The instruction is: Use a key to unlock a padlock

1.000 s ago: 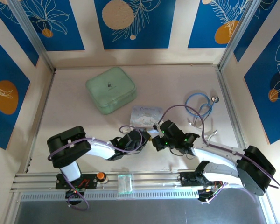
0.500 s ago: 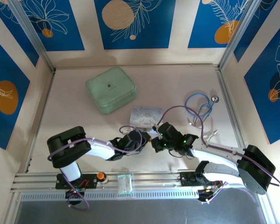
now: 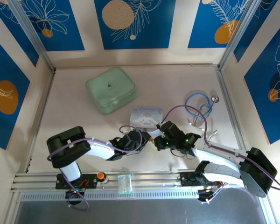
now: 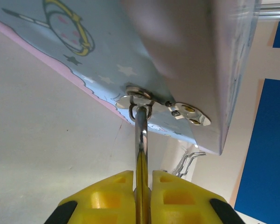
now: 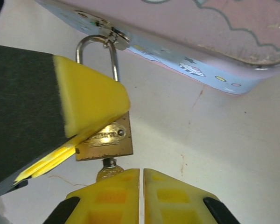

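The tin [image 3: 147,115] and its padlock [image 5: 109,142]
The padlock hangs from the hasp [image 5: 113,36] on the tin's near edge, key [image 5: 108,170] at its base; case [image 3: 111,89] behind-left, cable [image 3: 198,105] right.

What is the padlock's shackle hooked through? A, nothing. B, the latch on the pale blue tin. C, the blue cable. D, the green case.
B: in the right wrist view the padlock hangs by its shackle from the metal latch on the pale blue tin.
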